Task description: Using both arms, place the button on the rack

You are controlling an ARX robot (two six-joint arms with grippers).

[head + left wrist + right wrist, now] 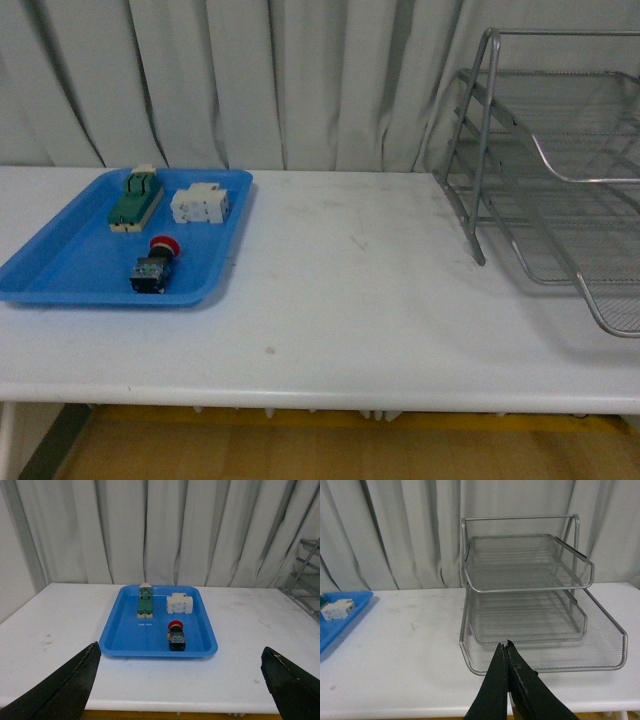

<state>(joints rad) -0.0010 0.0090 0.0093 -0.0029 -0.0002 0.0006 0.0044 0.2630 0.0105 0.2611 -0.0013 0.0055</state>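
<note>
The button point(156, 263) lies on its side in a shallow blue tray point(70, 262) at the left end of the white tabletop point(350, 300). Its red cap is turned toward the pleated grey curtain point(250, 80) at the back, and its dark body is toward the near rim. It sits in the near right part of the tray and touches neither neighbour. A green and cream switch point(136, 199) and a white terminal block point(200, 205) stand side by side further back in the same tray. The rack point(520, 215) stands at the right end of the tabletop, well apart from the tray, with bare white surface between them. It is a silver wire-mesh letter rack on a tubular frame, with three tiers stepped so the lowest tray reaches furthest forward; nothing shows in the trays. In the left wrist view the left claw point(180, 648) is spread wide. Its two black fingers point(75, 680) sit far apart low in the picture with nothing between them, and the blue tray point(135, 635) lies ahead with the button point(176, 635), the switch point(145, 601) and the terminal block point(179, 604) in plain sight. In the right wrist view the right claw point(505, 650) is pinched closed, finger against finger, gripping nothing. It faces the front edge of the rack point(535, 610); whether it touches that edge I cannot tell. A corner of the blue tray point(350, 622) with the terminal block point(337, 609) shows at the side of that view.
</note>
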